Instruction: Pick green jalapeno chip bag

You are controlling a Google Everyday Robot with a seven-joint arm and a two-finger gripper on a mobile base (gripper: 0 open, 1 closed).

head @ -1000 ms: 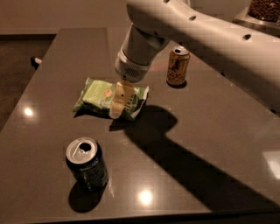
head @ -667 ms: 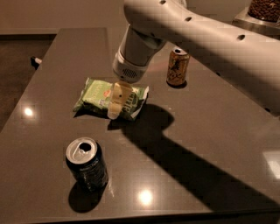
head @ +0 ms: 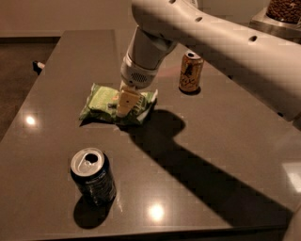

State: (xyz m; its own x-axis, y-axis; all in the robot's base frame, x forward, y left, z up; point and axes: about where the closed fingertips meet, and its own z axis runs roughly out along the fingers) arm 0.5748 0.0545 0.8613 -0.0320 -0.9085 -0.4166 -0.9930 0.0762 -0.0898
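The green jalapeno chip bag (head: 100, 101) lies flat on the dark table (head: 211, 141), left of the middle. It is light green and crinkly, with white-edged ends. My gripper (head: 126, 103) comes down from the big white arm (head: 202, 37) onto the right half of the bag and touches it. The gripper covers part of the bag's right side. The bag rests on the table with its shadow joined to it.
An opened dark blue can (head: 93, 176) stands near the front left, well in front of the bag. A gold-brown can (head: 190, 72) stands behind and right of the bag. A container of brown items (head: 284, 12) sits at the top right. The table's left edge borders the dark floor.
The arm and gripper have shifted slightly to the left over the bag. The bag and both cans have stayed in place.
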